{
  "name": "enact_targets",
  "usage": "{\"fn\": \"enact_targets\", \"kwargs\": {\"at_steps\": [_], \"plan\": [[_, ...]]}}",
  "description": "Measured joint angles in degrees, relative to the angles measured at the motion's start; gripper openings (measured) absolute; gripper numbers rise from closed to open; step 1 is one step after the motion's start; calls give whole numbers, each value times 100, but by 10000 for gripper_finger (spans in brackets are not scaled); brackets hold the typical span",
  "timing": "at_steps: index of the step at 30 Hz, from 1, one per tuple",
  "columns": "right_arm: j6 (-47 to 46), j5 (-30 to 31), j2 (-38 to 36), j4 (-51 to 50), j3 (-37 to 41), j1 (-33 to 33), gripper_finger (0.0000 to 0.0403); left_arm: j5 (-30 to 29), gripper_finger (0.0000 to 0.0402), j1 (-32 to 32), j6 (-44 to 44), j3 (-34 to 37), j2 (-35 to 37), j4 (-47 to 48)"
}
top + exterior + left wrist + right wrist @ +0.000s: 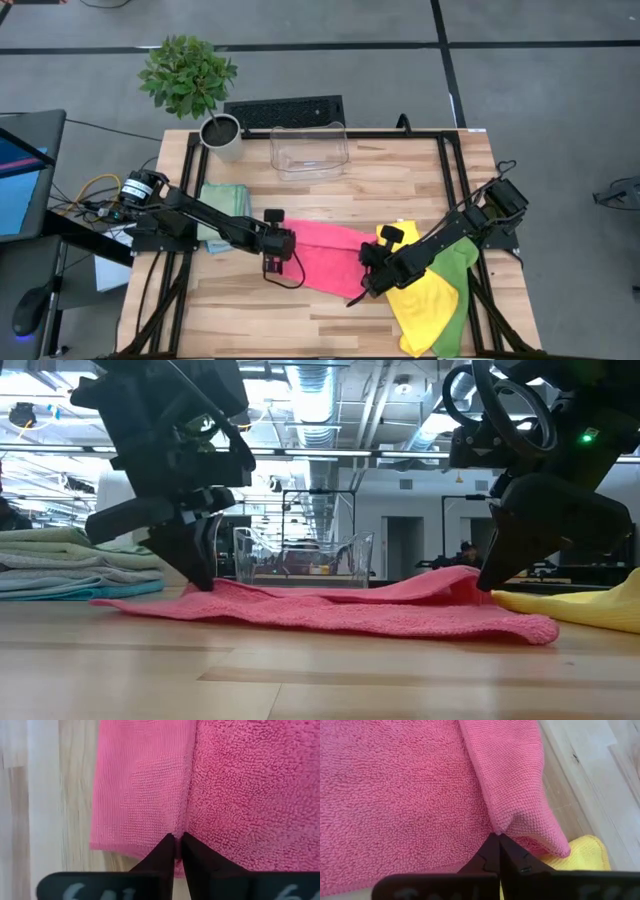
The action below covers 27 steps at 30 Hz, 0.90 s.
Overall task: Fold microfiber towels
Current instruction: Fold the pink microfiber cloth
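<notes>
A pink microfiber towel (325,255) lies spread across the middle of the table, between my two grippers. My left gripper (278,250) is shut on its left end, down at the table top; it also shows in the low view (197,578). My right gripper (372,277) is shut on its right end, low over the table (497,575). A yellow towel (420,300) and a lime green towel (457,272) lie flat at the right, partly under the right arm. Folded towels in pale green and light blue (222,215) are stacked at the left. My left gripper pinches the pink towel's left end between its two fingers, at the line (183,827) where a smooth flap lies turned over the fluffy side. The fingers point down from above. That end rests on the table (150,603). My right gripper pinches the pink towel's right end between its two fingers, at a turned-over fold (496,826) beside the smooth flap. The fingers slant down from above. The cloth humps up a little at the fingers (455,582); the rest lies on the table.
A clear plastic bin (310,150) stands at the far edge in the middle, with a potted plant (220,135) to its left. A black frame rail (450,170) runs along the table's sides. Bare wood shows along the near edge (300,320).
</notes>
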<state>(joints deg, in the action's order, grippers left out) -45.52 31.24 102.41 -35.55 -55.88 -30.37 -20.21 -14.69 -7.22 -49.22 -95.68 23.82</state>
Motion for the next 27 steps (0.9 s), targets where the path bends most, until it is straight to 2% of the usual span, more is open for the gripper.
{"fn": "enact_targets", "kwargs": {"at_steps": [10,23,27], "plan": [[42,0,0,0,1,0,16,7,55,129,-31,-4,4,169],[57,-77,0,-2,2,0,19,44,49,217,102,-347,7,559],[57,-131,0,-4,2,0,17,147,36,314,94,-401,7,576]]}}
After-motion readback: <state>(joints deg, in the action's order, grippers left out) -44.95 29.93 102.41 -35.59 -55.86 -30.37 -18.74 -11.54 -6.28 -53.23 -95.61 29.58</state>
